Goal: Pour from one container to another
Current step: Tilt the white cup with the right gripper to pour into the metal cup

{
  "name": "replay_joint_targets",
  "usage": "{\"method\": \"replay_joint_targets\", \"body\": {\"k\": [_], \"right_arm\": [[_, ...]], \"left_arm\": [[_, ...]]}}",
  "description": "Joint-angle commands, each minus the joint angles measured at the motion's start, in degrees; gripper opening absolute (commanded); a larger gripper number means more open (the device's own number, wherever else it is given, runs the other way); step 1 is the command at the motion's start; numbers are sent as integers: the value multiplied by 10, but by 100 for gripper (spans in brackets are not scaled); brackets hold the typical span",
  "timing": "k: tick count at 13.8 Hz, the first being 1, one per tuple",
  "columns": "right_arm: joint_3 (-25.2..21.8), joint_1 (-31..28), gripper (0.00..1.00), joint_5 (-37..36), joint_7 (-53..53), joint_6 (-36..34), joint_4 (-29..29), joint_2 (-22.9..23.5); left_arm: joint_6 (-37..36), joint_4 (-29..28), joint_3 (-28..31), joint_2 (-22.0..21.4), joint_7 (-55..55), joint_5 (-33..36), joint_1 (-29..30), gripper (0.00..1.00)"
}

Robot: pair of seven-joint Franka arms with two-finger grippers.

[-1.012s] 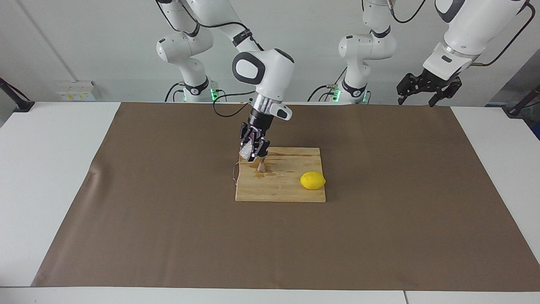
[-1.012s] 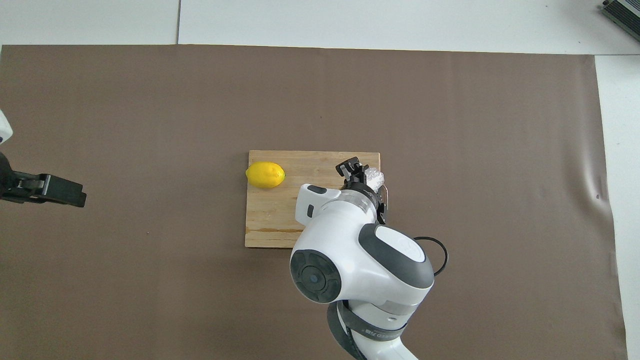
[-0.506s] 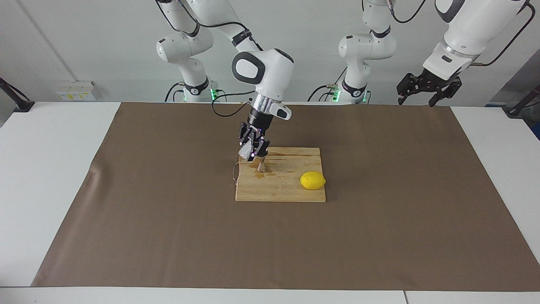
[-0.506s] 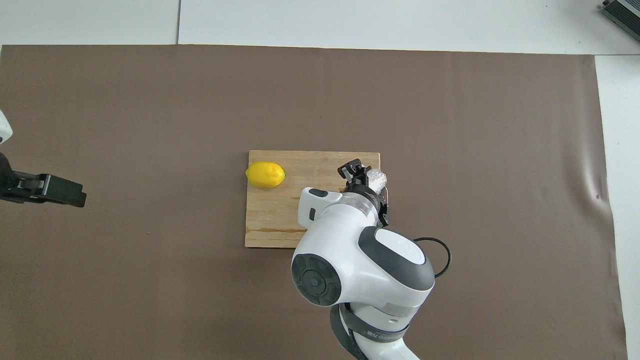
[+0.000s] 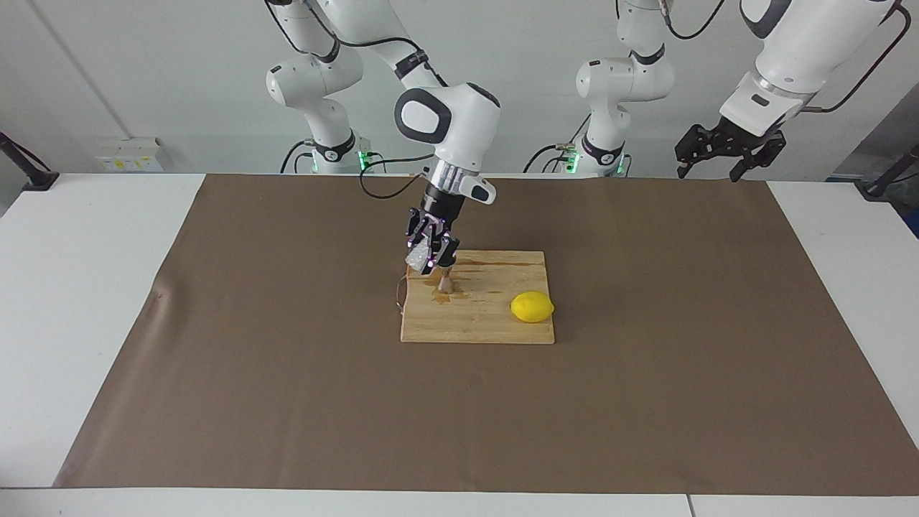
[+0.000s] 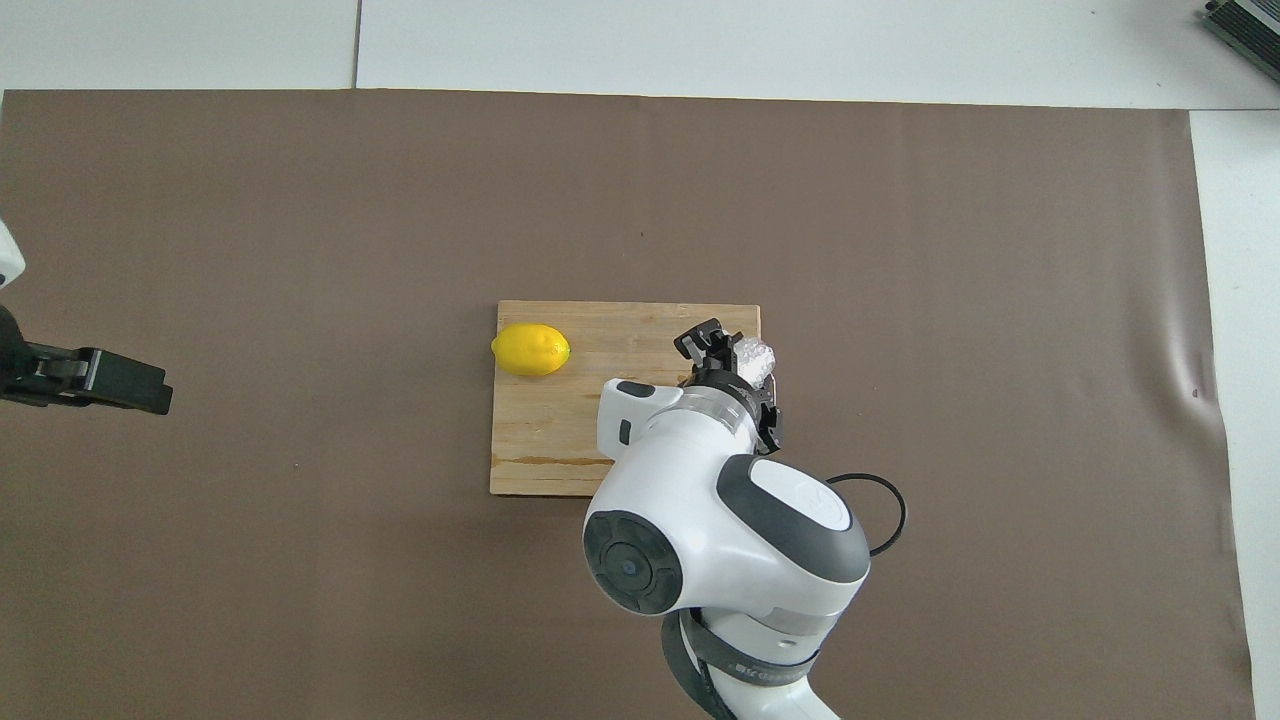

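With the right gripper [image 5: 431, 253] clamped on the tilted glass [image 5: 416, 258] just over the jigger [image 5: 444, 281] on the board [image 5: 495, 323], I'd tip slowly, lip centred above the narrow mouth; the left gripper [image 5: 724, 152] waits, fingers spread.

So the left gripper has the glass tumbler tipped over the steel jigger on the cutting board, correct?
Not the left: the right gripper holds the glass tumbler tipped over the steel jigger on the cutting board, as the facing view shows. The left gripper waits raised.
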Motion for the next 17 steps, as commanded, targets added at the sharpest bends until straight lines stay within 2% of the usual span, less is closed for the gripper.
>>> {"method": "replay_joint_targets", "body": {"k": [1, 7, 17], "right_arm": [[4, -3, 28, -18, -7, -4, -14, -15], [4, -11, 27, -5, -14, -4, -8, -16], [3, -32, 28, 107, -23, 4, 0, -21]], "left_arm": [[8, -17, -5, -16, -4, 3, 8, 100], [7, -17, -5, -16, -4, 3, 8, 100], [8, -17, -5, -16, -4, 3, 8, 100]]}}
